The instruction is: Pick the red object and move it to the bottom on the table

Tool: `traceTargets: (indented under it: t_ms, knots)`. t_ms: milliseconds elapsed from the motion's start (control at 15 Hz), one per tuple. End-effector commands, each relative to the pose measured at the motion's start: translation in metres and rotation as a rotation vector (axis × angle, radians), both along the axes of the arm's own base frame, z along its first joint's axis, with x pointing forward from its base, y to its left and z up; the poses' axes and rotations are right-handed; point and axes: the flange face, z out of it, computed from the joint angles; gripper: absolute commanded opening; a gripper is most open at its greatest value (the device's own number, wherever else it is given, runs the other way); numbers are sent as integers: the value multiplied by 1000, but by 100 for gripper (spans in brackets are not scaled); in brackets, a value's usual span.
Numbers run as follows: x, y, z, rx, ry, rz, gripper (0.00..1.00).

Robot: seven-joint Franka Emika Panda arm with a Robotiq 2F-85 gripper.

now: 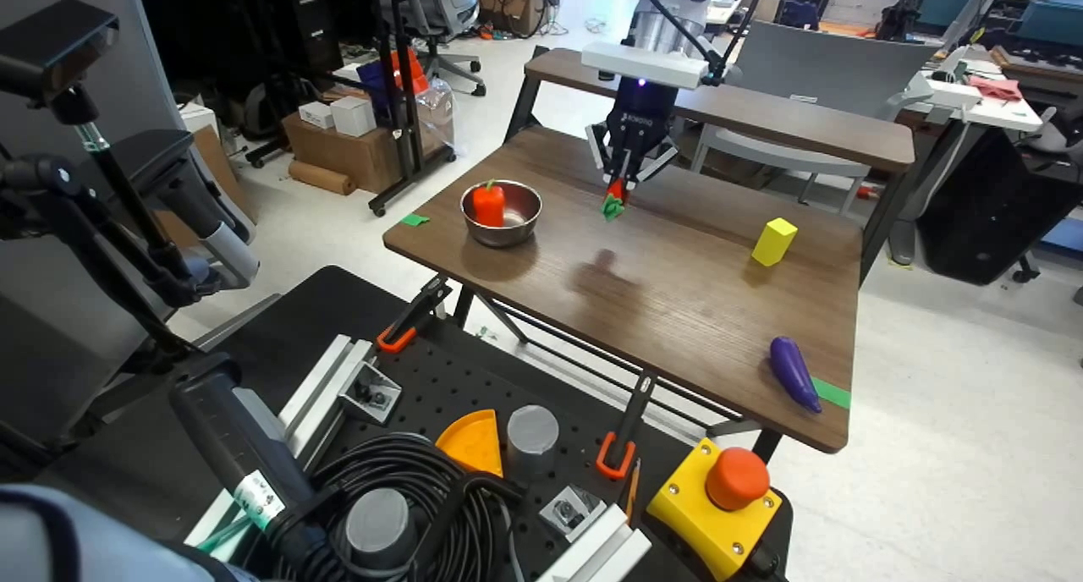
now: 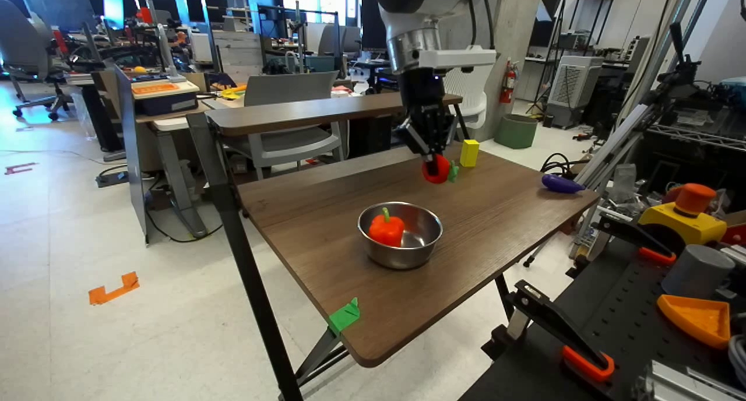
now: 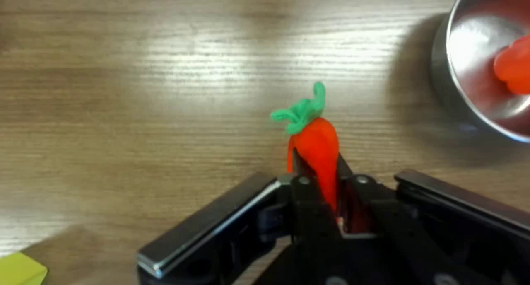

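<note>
The red object, a small red toy with a green top, shows in both exterior views point(image 1: 615, 191) point(image 2: 435, 171) and in the wrist view point(image 3: 321, 140). My gripper point(image 1: 622, 182) is shut on it; its black fingers point(image 3: 322, 166) pinch the red body from both sides. The green top sticks out beyond the fingertips and points downward in an exterior view. The lower part of the toy is partly hidden between the fingers. The gripper point(image 2: 432, 164) holds it above the brown wood-grain table point(image 1: 677, 303), with a shadow below on the top.
A silver bowl point(image 1: 505, 237) with a red-orange pepper point(image 1: 489, 205) inside stands near one table end. A yellow block point(image 1: 774, 242) stands toward the opposite end, and a purple eggplant point(image 1: 794, 375) lies near a corner. A raised shelf point(image 2: 326, 111) runs along the table's back.
</note>
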Motion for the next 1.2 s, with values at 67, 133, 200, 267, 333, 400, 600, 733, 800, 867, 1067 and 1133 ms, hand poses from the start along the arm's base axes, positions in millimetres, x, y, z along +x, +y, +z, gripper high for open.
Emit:
traceTargets:
  t_ms: [67, 133, 200, 267, 333, 400, 600, 733, 800, 867, 1067, 1133]
  knots:
    - [-54, -23, -12, -31, 90, -48, 3]
    - [-62, -27, -16, -35, 106, -55, 3]
    - [-69, -31, -22, -44, 124, -64, 3]
    - [-77, -35, -29, -48, 155, -73, 3]
    - [-83, -38, -35, -59, 176, -81, 3]
    - [-88, -40, -40, -65, 189, -81, 3]
    - [-86, -51, -52, -94, 167, -85, 3]
    - [-80, -60, -58, -125, 146, -97, 37]
    - [-78, -65, -59, -141, 134, -102, 40]
    - [-77, -67, -58, -152, 134, -106, 46]
    - [-74, -68, -47, -156, 116, -113, 68]
    - [-76, -63, -38, -139, 121, -105, 75]
